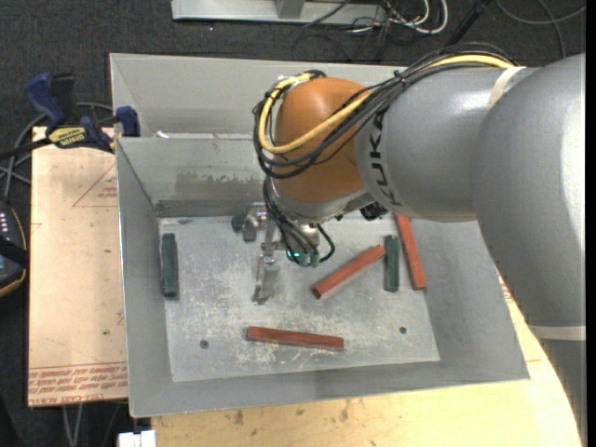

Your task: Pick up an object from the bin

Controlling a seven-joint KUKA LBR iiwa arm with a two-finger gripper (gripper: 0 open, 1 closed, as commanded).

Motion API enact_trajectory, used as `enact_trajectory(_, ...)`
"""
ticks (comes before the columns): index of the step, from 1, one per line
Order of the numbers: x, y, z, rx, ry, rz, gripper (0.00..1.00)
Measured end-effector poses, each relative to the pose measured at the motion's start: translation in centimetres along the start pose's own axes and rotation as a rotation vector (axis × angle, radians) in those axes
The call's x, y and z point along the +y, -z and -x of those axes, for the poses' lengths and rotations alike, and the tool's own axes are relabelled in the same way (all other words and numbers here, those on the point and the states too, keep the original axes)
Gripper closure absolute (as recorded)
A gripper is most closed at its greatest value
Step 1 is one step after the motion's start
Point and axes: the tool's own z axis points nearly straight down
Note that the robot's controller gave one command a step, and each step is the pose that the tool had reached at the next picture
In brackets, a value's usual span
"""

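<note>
A: Risk from here?

B: The hand (263,292) hangs over a bare patch of the bin (140,250) floor, with its tip close to the metal or on it; which one is unclear. Closing there likely grabs nothing. Pushing lower could jam it against the floor.

A: What's nearest?

B: A slanted red-brown stick (349,270) lies just to its right, apart from it. A flat red-brown stick (294,339) lies nearer the front wall. A dark bar (168,264) sits well off to the left. A sideways move might shove the slanted stick instead of gripping it, and things lying this flat look hard to pinch.

A: Hand state?

B: Can't tell how far open it is from this angle. Nothing shows in it.

A: So the task's thing?

B: Not picked up yet; everything lies on the bin floor. The slanted stick looks like the likeliest target.
</note>
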Motion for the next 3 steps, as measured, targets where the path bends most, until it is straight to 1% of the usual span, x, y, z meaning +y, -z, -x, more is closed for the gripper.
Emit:
enact_trajectory(1,0.0,0.7,-8.8,-0.001,0.001,0.000,0.00)
enact_trajectory(2,-5.2,-6.2,-9.6,-0.001,-0.005,-0.003,0.00)
enact_trajectory(3,-4.9,-5.8,-9.5,-0.007,-0.001,0.001,1.00)
